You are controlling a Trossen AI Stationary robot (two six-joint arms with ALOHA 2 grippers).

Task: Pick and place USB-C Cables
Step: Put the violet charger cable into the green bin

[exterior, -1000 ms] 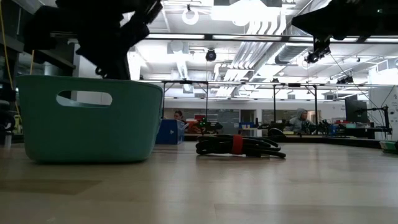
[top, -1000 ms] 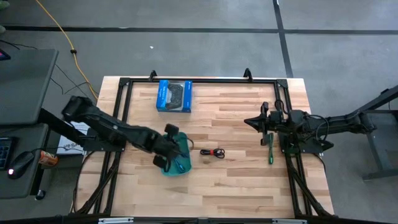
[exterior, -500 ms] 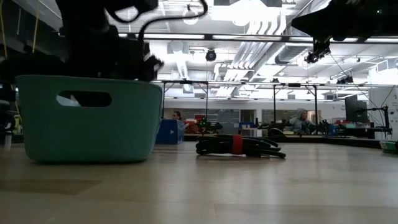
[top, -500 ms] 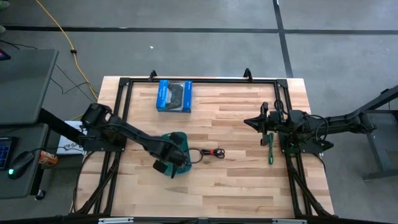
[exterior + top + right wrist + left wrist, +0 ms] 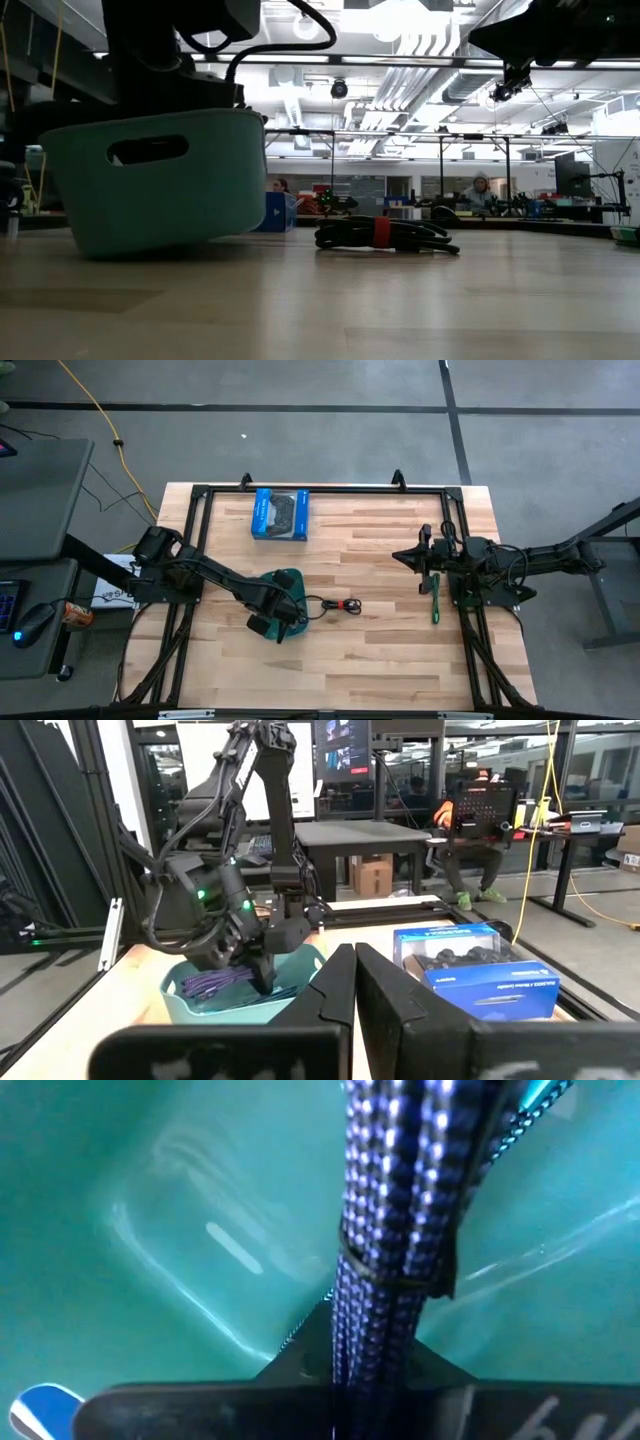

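Observation:
My left gripper (image 5: 283, 616) reaches down into the teal bin (image 5: 288, 582), shut on the purple braided cable (image 5: 400, 1200). In the low view the bin (image 5: 150, 185) stands tilted on its left bottom edge, and its wall hides the gripper. A blue-teal strand (image 5: 540, 1095) shows beside the purple cable. The black cable with a red tie (image 5: 343, 605) lies flat on the table right of the bin. The green tool (image 5: 435, 601) lies under my right arm. My right gripper (image 5: 420, 557) hovers shut over the table's right part, touching nothing. My left gripper (image 5: 370, 1352) pinches the purple cable bundle between its two fingers, close to a thin dark tie (image 5: 392, 1276). It comes from above, pointing down into the bin. The bundle runs straight on past the fingers, along them, toward the bin's inner wall. Whether the gripper touches the bin is hidden.
A blue box picturing a game controller (image 5: 280, 513) lies near the table's far edge. A black frame (image 5: 320, 489) runs around the table top. Bare wood lies between the black cable and the right arm. People sit in the room beyond the table (image 5: 482, 192).
My left gripper has gone down from above the bin into it, holding the purple cable. In the last half second the bin has tipped: its right bottom edge has lifted off the table while its left edge has stayed down. My right arm has kept still.

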